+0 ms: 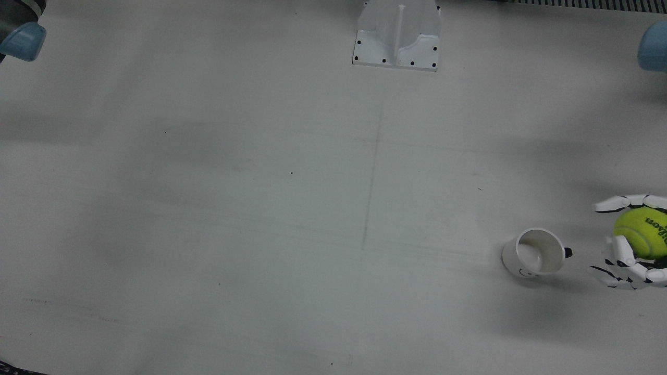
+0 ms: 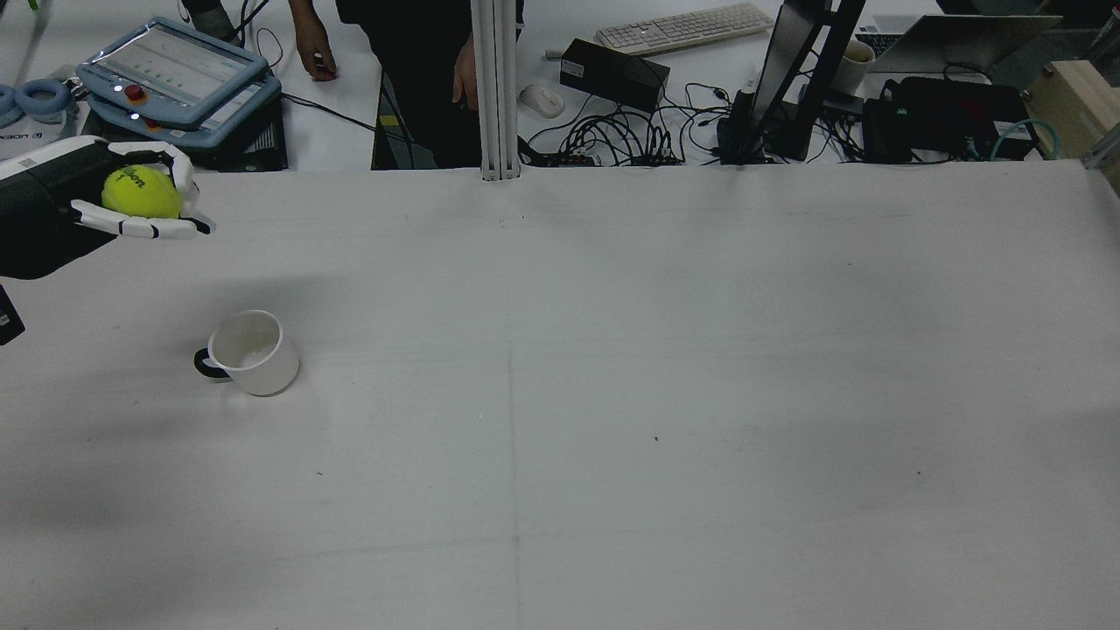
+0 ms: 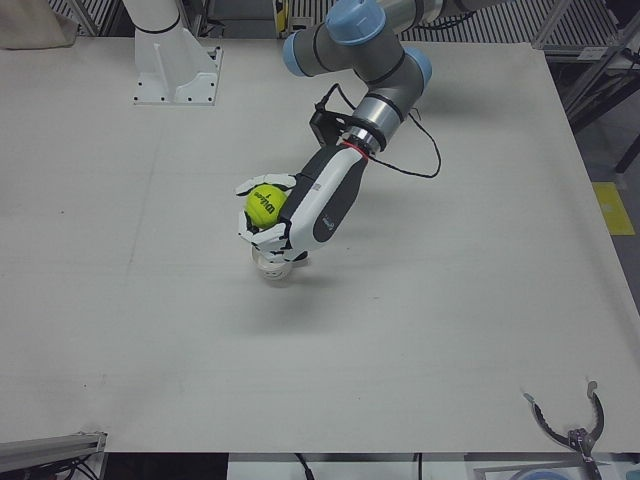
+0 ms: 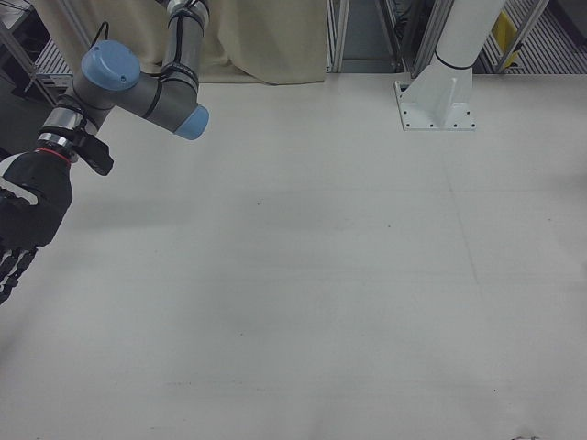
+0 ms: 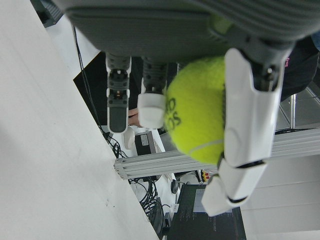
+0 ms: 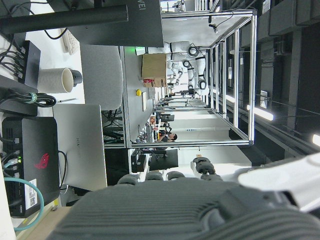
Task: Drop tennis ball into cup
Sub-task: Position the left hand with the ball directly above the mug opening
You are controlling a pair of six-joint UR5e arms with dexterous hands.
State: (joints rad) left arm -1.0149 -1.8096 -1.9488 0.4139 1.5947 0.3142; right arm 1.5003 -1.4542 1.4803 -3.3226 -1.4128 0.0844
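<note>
The yellow-green tennis ball (image 2: 140, 192) is held in my left hand (image 2: 153, 203), whose white fingers wrap it above and below. Hand and ball hover above the table, off to one side of the cup. The white cup (image 2: 254, 352) with a black handle stands upright and empty on the table. In the front view the cup (image 1: 536, 252) is just left of the ball (image 1: 643, 232) and hand (image 1: 630, 260). From the left-front camera the hand (image 3: 278, 222) with the ball (image 3: 265, 203) covers most of the cup (image 3: 270, 270). My right hand (image 4: 20, 229) hangs open at the right-front view's left edge, holding nothing.
A white arm pedestal (image 1: 398, 36) is bolted at the table's robot side. Beyond the far edge in the rear view stand a person (image 2: 420, 52), a teach pendant (image 2: 175, 79), a monitor stand and cables (image 2: 630, 131). A metal tool (image 3: 570, 425) lies near the operators' corner.
</note>
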